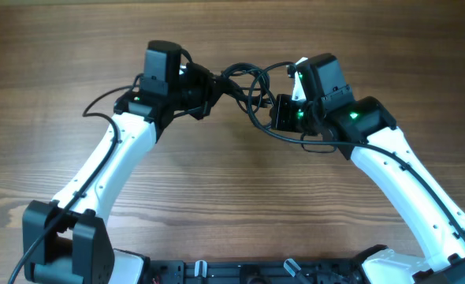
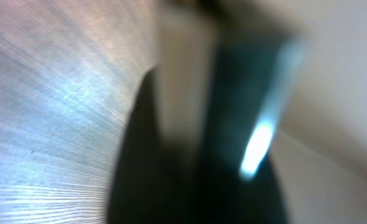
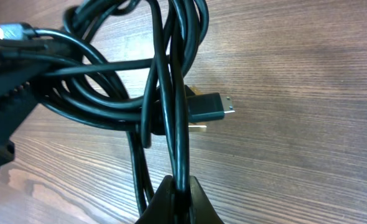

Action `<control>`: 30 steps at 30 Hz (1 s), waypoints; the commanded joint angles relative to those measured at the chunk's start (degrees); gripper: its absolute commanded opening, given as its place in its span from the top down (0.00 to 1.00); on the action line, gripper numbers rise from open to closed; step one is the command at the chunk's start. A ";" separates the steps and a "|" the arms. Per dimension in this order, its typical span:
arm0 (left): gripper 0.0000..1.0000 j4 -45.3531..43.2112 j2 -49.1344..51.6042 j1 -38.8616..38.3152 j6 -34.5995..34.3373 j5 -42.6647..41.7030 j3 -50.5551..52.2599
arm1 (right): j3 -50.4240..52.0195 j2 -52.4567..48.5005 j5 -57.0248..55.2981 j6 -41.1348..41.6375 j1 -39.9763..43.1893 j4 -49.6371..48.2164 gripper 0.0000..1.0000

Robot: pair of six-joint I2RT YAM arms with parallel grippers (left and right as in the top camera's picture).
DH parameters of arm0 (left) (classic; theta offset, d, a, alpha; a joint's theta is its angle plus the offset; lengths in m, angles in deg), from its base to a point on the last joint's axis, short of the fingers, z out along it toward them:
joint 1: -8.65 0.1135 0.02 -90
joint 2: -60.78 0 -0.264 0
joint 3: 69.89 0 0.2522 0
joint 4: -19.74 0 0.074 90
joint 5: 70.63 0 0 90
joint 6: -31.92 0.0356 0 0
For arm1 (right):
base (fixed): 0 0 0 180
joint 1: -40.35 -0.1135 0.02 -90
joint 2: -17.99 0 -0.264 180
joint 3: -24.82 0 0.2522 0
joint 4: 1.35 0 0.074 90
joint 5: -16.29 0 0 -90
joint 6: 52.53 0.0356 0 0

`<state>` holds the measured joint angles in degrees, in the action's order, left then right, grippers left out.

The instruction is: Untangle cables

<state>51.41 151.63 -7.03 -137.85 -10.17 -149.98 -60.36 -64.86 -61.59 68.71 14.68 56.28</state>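
over the table (image 1: 232,197), cables (image 1: 247,85) well off edges

Two arms (image 1: 114,166) (image 1: 406,173); two claws (image 1: 211,87) (image 1: 278,114); one tangle of cables (image 1: 244,79), cord count unclear; one table (image 1: 232,205).

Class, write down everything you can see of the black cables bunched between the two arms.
The cables are thin, black, glossy cords that look rubbery, tangled into several overlapping loops. One flat black plug with a metal tip sticks out sideways. The bundle spans the gap between the arms over the wooden table. The right gripper pinches one strand between its shut fingers. The left gripper clamps strands at the other side.
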 commanded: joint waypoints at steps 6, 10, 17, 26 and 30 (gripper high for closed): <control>0.96 -5.14 -0.85 4.35 21.16 -14.75 -0.81 | -0.26 0.17 -3.58 -1.27 0.13 1.09 0.96; 0.96 -5.07 -0.85 4.35 22.14 -17.55 -0.81 | -0.26 0.13 0.28 -2.21 0.13 -2.95 0.70; 0.96 -4.83 -0.85 4.17 11.54 -17.75 -0.81 | -0.26 -1.25 5.14 0.57 0.13 -11.19 0.61; 0.96 -4.87 -0.85 2.56 11.56 -18.60 -0.81 | -0.26 -6.64 4.61 3.48 0.13 -14.86 0.83; 0.96 -4.76 -0.85 2.56 9.73 -11.54 -0.81 | -0.26 -6.58 4.28 3.45 0.13 -12.98 0.96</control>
<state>47.02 151.63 -3.58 -125.08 -23.63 -149.98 -60.34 -70.08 -57.09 72.76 14.96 41.97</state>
